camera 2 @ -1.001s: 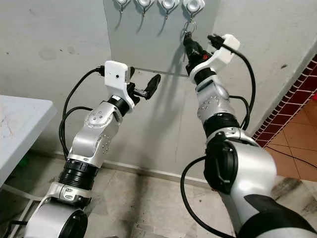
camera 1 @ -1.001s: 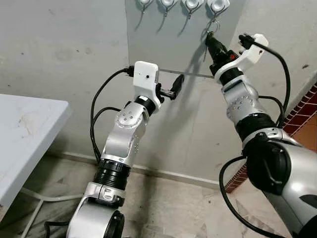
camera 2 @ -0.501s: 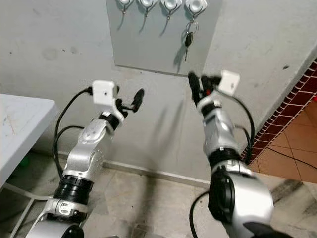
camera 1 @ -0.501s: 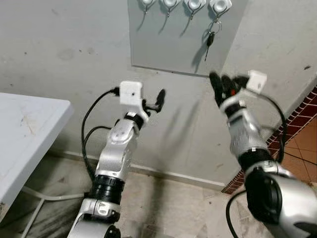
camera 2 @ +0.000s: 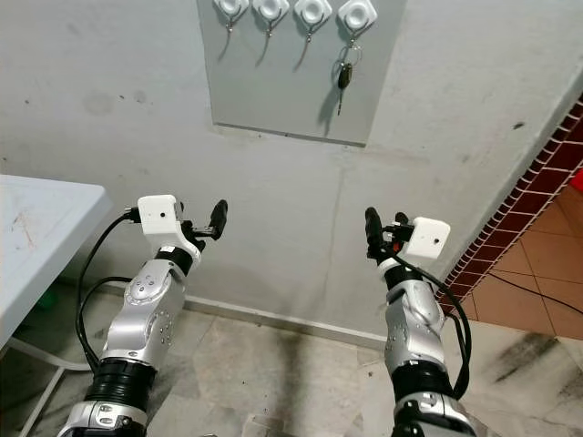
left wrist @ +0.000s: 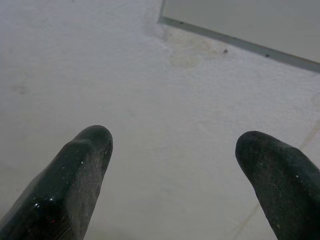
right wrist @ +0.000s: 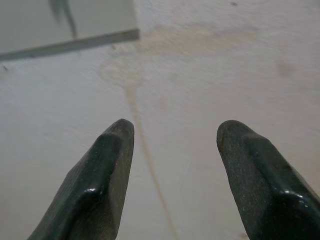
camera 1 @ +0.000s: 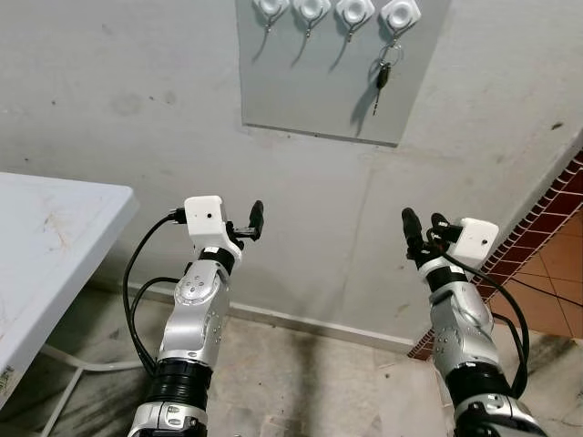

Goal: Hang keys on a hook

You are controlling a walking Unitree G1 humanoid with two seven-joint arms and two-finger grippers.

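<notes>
Well above the right gripper (camera 1: pixel 417 235), the keys (camera 1: pixel 383 75) now hang from the rightmost hook (camera 1: pixel 399 13); that gripper has let go and dropped away, fingers spread, so the task looks done. Left gripper (left wrist: pixel 175 170) is open too, facing bare wall with free room around both.

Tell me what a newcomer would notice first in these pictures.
The keys dangle from the rightmost of four white hooks on a grey board high on the wall. Below, the left claw and right claw are raised, open and holding nothing, well short of the board. A white table juts in on the robot's left.
</notes>
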